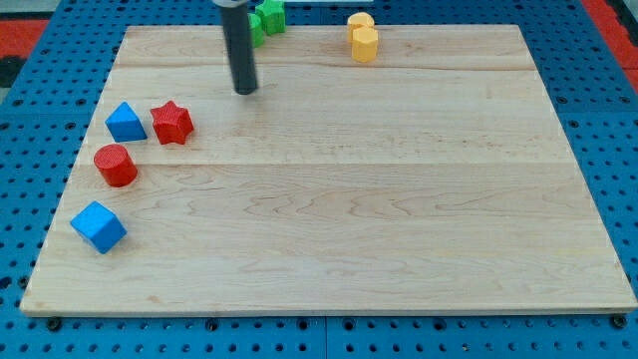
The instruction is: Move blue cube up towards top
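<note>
Wood of the table [379, 199]: pale planks with grain running across the view, set on a blue pegboard [30, 120] that shows around its edges.
Blue cube [99, 227]: lies nearest the view's left edge and lowest of all the blocks, close to the table's left border, turned so one corner points down the view; nothing touches it.
Red cylinder [116, 165]: sits above the blue cube and slightly to its right, apart from it, with its round face up.
Blue triangular block [126, 122]: sits above the red cylinder, near the table's left border, just beside the red star.
Red star [171, 123]: sits immediately right of the blue triangular block, almost touching it.
My tip [245, 92]: lower end of the dark rod, coming down from the view's top; it rests on bare wood to the upper right of the red star, well apart from the blue cube and touching no block.
Green block [266, 20]: at the table's top edge, just right of the rod and partly hidden behind it; shape unclear.
Yellow block [363, 38]: at the top edge, right of the green block, rounded in outline.
Jaws: none on this arm, only the rod, so no state can be told.
</note>
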Robot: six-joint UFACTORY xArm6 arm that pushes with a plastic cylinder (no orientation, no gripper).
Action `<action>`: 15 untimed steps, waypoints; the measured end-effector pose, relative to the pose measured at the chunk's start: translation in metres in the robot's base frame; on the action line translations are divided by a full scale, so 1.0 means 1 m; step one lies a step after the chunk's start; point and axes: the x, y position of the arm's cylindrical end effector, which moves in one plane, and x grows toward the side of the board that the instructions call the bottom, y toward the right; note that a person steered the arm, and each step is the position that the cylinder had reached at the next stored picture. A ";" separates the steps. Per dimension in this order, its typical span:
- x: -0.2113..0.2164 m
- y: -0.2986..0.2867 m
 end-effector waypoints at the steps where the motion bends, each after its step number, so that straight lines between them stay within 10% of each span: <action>1: 0.029 -0.033; 5: 0.112 -0.039; 7: 0.254 0.020; 9: 0.263 -0.156; 11: 0.213 -0.018; 15: 0.221 -0.015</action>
